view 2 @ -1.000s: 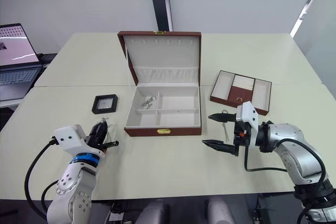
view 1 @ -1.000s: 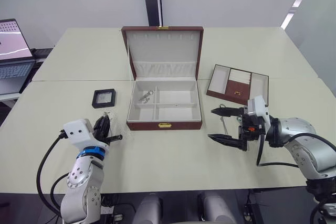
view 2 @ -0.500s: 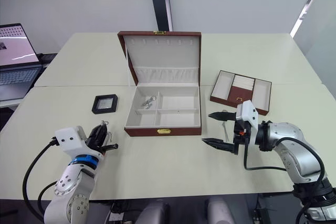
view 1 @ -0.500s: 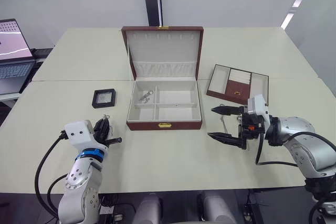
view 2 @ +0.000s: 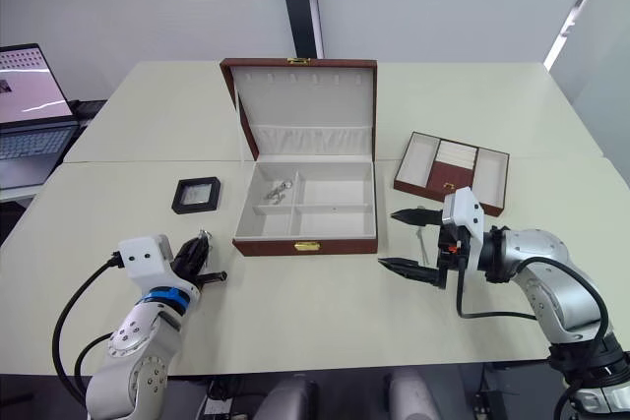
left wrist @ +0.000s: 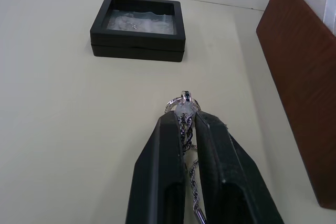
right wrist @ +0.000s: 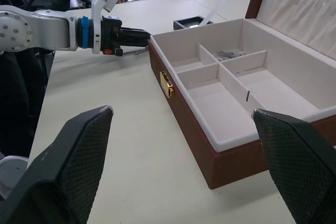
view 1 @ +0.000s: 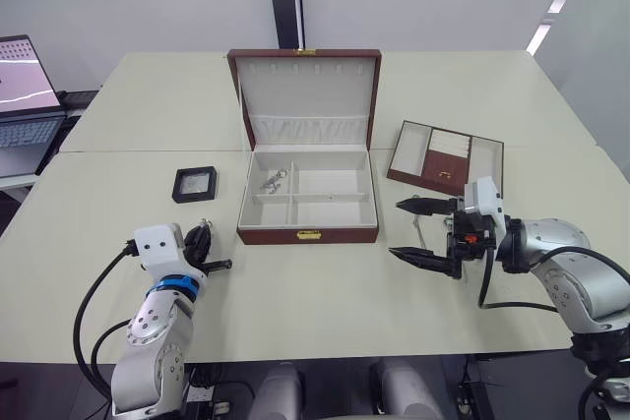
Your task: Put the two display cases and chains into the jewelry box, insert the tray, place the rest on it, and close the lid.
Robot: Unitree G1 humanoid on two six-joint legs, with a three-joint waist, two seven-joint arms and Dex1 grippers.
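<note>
Standing open at mid-table, the jewelry box (view 1: 307,209) with its lid (view 1: 306,97) raised and a chain lying in the back-left compartment. Resting to the box's right, the tray (view 1: 446,157). Sitting left of the box, one display case (view 1: 194,184). Hovering near the box's front-right corner, the right gripper (view 1: 421,233), fingers spread wide and gripping nothing. Pinching a silver chain (left wrist: 185,109) between clenched fingers, the left gripper (left wrist: 184,121), near the display case, chain ring poking past the fingertips.
</note>
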